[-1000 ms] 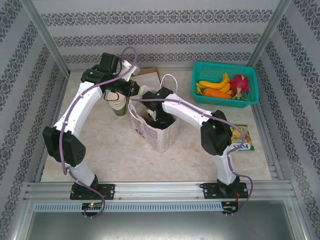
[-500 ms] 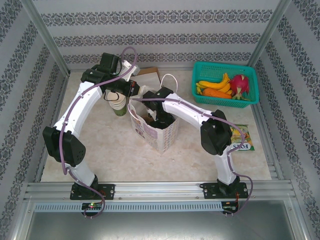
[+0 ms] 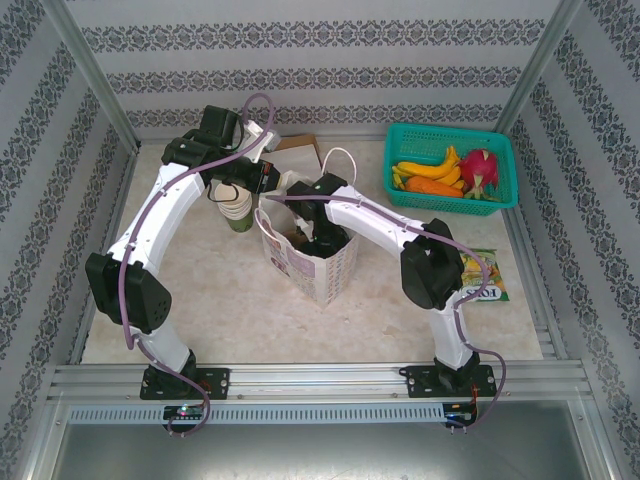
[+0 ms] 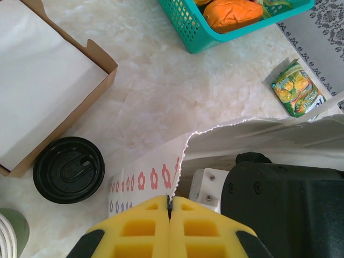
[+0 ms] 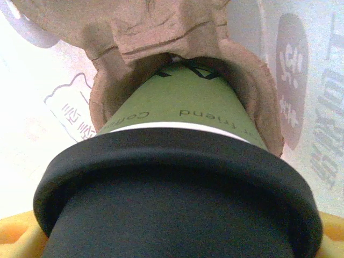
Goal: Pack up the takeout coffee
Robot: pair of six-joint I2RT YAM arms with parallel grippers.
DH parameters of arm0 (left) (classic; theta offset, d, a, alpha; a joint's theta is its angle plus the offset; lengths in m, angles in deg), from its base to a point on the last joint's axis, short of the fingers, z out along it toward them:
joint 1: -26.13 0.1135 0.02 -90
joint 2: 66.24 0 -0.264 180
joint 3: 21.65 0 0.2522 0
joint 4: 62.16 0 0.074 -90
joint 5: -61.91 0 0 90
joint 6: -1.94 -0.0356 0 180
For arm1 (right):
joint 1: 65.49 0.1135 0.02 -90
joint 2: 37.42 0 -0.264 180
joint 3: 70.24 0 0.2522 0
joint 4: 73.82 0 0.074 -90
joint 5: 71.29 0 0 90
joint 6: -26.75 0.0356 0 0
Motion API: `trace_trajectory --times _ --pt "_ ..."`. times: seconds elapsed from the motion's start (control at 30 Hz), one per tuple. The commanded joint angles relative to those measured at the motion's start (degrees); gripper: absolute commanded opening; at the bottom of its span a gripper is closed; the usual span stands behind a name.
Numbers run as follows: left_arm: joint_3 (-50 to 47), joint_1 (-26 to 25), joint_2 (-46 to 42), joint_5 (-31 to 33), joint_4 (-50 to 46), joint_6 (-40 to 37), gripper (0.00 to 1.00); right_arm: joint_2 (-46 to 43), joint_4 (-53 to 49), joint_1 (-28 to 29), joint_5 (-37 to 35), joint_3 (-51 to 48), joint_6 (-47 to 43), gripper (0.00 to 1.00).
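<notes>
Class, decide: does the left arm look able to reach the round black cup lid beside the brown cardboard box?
Probably not yet: its pincer is shut on the white paper bag's rim.

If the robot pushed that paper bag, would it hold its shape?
Probably not: the paper bag looks thin, its rim bending where the left gripper pinches it. It stands tall and narrow, so a push may well crumple or tip it.

A: Where's the takeout coffee [image 5: 183, 107]?
B: Olive-green cup, black lid on, base seated in a pulp carrier [image 5: 156, 32] inside the paper bag [image 3: 335, 272].
A: Any other?
B: None in view; the other black lid lies loose on the counter [image 4: 161, 80].
</notes>
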Motion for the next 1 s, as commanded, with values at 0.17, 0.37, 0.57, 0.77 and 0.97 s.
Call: trace_trajectory --times 0.17,0.37,0.57,0.77,0.97 --pt "0.33 0.38 -0.04 -1.17 0.25 -0.46 0.0 3.01 2.43 -0.54 -0.2 0.71 1.67 0.68" --pt "0.29 0.37 -0.02 -0.71 -0.09 -0.89 0.0 1.74 -0.37 -0.11 0.6 3.97 1.21 0.82" --pt "0.29 0.38 0.12 -0.69 -0.13 -1.05 0.0 0.43 -2.81 0.33 -1.51 7.18 1.73 0.98" --pt "0.28 0.4 0.05 -0.29 -0.44 -1.25 0.0 0.01 -5.09 0.58 -2.75 9.33 1.72 0.98" --pt "0.29 0.4 0.22 -0.03 -0.48 -1.11 0.0 -1.55 -6.31 0.73 -3.3 11.91 2.16 0.98"
